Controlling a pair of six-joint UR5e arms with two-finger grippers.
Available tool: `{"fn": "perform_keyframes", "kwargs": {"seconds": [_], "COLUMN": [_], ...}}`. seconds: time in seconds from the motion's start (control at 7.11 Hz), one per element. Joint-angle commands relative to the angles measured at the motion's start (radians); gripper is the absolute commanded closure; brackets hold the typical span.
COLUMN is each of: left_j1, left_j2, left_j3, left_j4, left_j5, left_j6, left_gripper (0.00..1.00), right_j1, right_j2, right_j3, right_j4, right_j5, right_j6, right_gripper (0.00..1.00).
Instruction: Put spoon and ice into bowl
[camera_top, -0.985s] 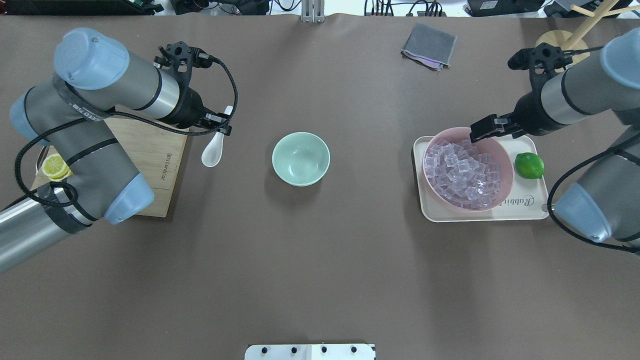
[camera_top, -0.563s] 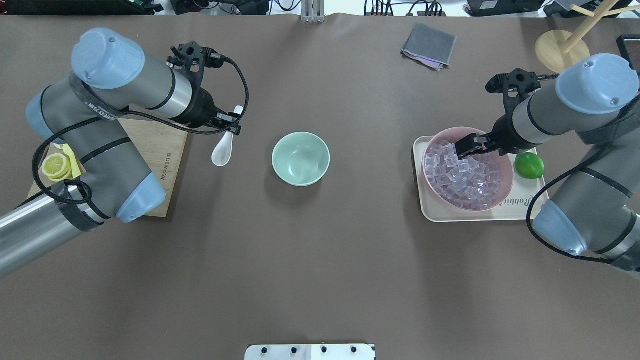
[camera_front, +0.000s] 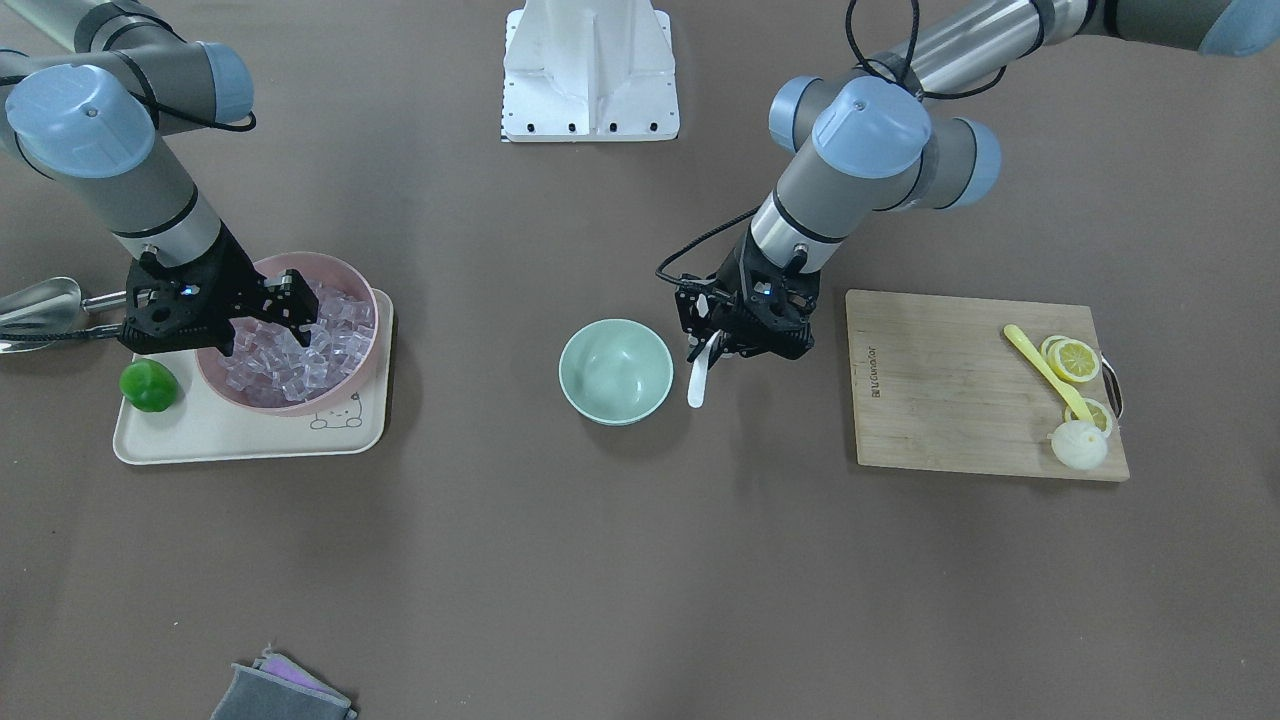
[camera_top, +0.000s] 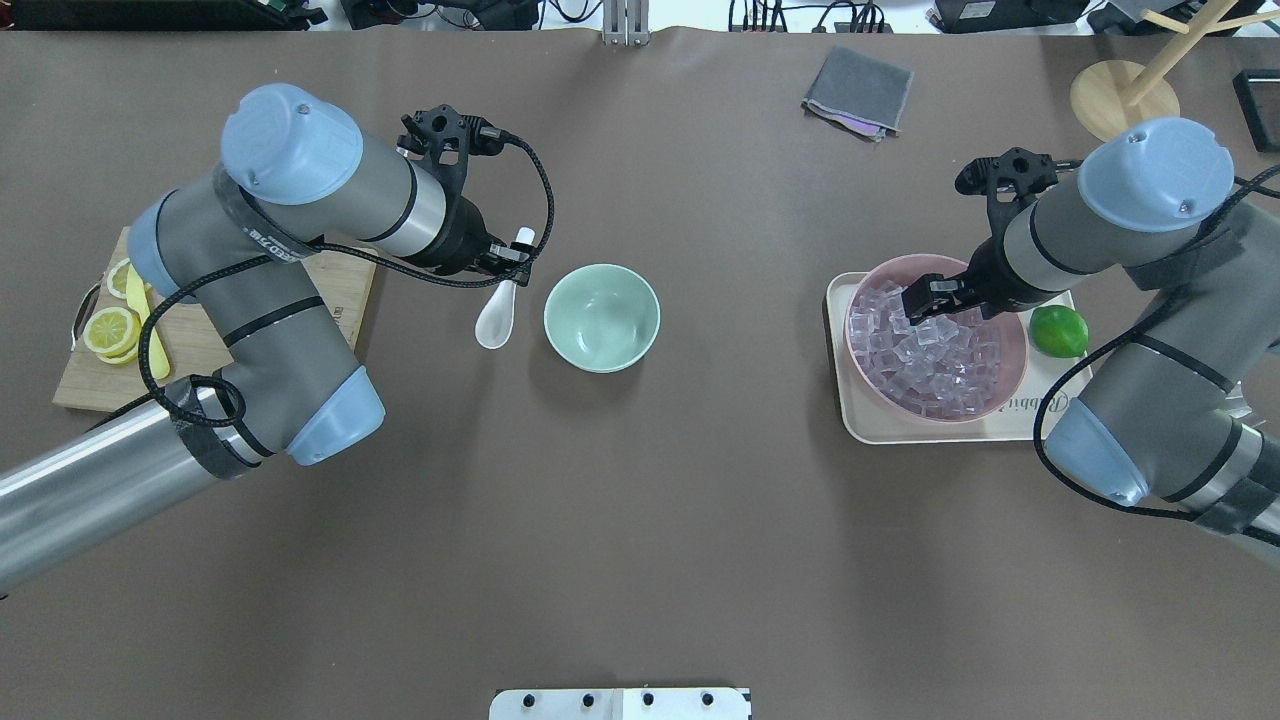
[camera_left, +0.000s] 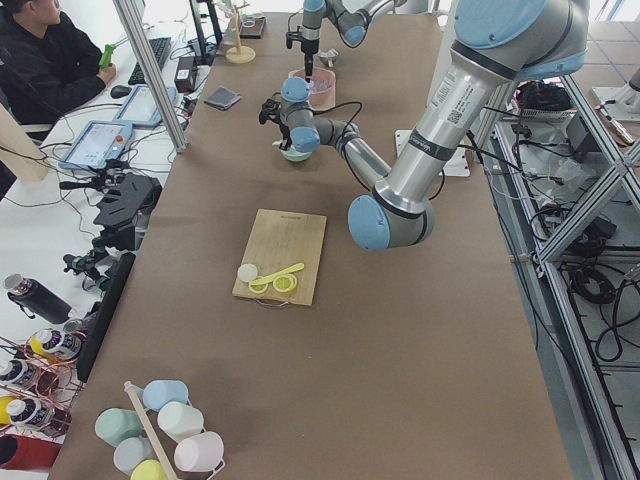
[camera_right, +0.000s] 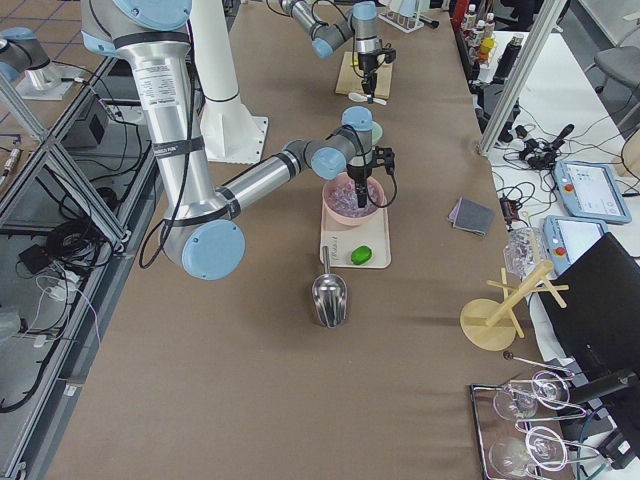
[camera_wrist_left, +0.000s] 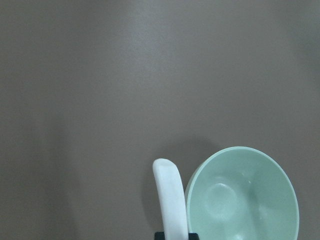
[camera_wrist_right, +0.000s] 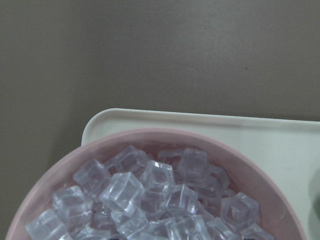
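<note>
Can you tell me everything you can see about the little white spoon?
The spoon is small, smooth and white, like shiny china, with a short curved handle and an oval scoop. The left pincer is shut on its handle, so it hangs tilted with the scoop end lowest. It seems lifted off the table, just beside the pale green bowl, not in it and not touching it.

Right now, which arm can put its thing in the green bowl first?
Left. The left gripper holds the spoon right beside the bowl. The right gripper hangs over the ice in the pink bowl, far off.
</note>
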Motion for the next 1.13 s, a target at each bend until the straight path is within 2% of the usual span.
{"fn": "perform_keyframes", "kwargs": {"seconds": [0.0,0.7,0.84,0.99], "left_j1": [0.003,0.008,0.008,0.008], "left_j2": [-0.004,-0.003,-0.004,-0.003], "left_j3": [0.006,0.004,0.004,0.004], "left_j4": [-0.003,-0.004,-0.004,-0.004], "left_j5": [0.003,0.003,0.003,0.003], "left_j6": [-0.003,-0.003,-0.003,-0.003], "left_gripper": [1.00,1.00,1.00,1.00], "right_j1": [-0.002,-0.053,-0.053,-0.056], "right_j2": [-0.001,0.005,0.008,0.011], "right_j3": [0.004,0.007,0.010,0.010], "right_j4": [-0.009,-0.038,-0.038,-0.038], "right_j5": [0.000,-0.042,-0.042,-0.042], "right_j6": [0.012,0.032,0.038,0.038], "right_gripper": [0.14,0.13,0.21,0.34]}}
